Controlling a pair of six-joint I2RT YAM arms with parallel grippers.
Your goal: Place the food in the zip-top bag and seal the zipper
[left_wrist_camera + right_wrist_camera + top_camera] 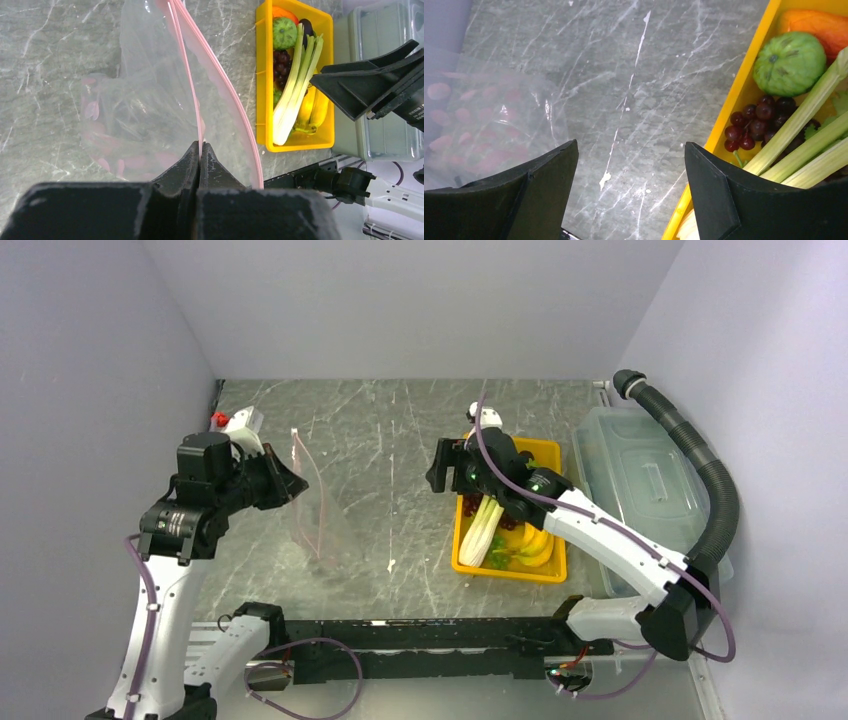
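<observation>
The clear zip-top bag (318, 508) hangs upright at left, its mouth gaping. My left gripper (200, 146) is shut on one side of the pink zipper (186, 75); the other side (227, 95) bows away. The food lies in a yellow tray (553, 453): a celery stalk (295, 90), dark grapes (756, 122), bananas (316, 107), a round green fruit (789, 62) and an orange piece (819, 25). My right gripper (630, 145) is open and holds nothing. It hovers over the table just left of the tray's rim (744, 85), between tray and bag (489, 125).
A large translucent lidded bin (640, 480) stands right of the tray, with a black corrugated hose (705, 465) arching over it. Grey walls close in on the left, back and right. A black rail (430, 640) runs along the near edge.
</observation>
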